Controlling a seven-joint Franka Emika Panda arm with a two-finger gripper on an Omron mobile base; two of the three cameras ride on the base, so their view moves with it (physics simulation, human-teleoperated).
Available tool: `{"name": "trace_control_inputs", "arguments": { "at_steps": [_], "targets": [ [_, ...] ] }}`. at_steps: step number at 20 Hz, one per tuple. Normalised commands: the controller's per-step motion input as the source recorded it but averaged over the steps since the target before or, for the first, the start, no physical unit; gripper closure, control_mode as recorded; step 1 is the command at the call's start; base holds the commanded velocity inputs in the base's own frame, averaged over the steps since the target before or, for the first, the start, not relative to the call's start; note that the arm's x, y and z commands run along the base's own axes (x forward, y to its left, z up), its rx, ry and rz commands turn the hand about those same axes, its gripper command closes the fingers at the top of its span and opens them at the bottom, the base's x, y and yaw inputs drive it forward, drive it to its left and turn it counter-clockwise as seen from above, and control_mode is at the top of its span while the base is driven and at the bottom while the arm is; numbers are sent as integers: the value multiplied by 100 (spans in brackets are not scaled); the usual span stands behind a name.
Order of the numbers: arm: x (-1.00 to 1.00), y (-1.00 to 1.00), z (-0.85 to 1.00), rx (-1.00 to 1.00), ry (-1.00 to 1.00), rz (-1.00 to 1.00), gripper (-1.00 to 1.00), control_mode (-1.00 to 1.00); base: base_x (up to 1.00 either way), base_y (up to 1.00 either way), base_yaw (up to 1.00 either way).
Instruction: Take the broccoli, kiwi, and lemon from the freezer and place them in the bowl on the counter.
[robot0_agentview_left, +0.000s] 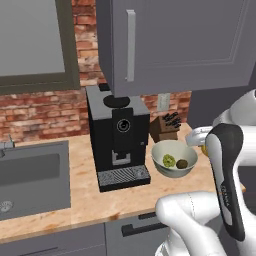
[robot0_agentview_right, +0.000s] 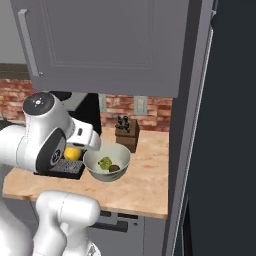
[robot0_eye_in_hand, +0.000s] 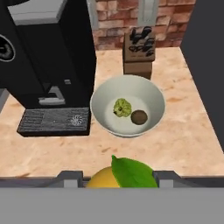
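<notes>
Carrying the lemon (robot0_eye_in_hand: 120, 176) clamped in the gripper (robot0_eye_in_hand: 118, 180), last of three, toward the bowl (robot0_eye_in_hand: 151, 94) just ahead, where broccoli (robot0_eye_in_hand: 122, 107) and kiwi (robot0_eye_in_hand: 139, 117) lie; next, advance and release.

You see red brick wall (robot0_agentview_left: 45, 107) behind counter (robot0_agentview_left: 95, 200), grey wall cupboard (robot0_agentview_left: 175, 40) overhead, window (robot0_agentview_left: 32, 42) above sink (robot0_agentview_left: 30, 180), wall outlets (robot0_agentview_right: 141, 104).
</notes>
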Motion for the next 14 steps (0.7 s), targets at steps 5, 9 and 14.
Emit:
{"name": "trace_control_inputs", "arguments": {
  "at_steps": [5,9,14],
  "targets": [
    [67,-2,-58,0,0,0,100,-100,0,0,0],
    [77,-16,-40,0,3,0,100,-100,0,0,0],
    [57,-34,-19,1,3,1,100,-100,0,0,0]
  ]
}}
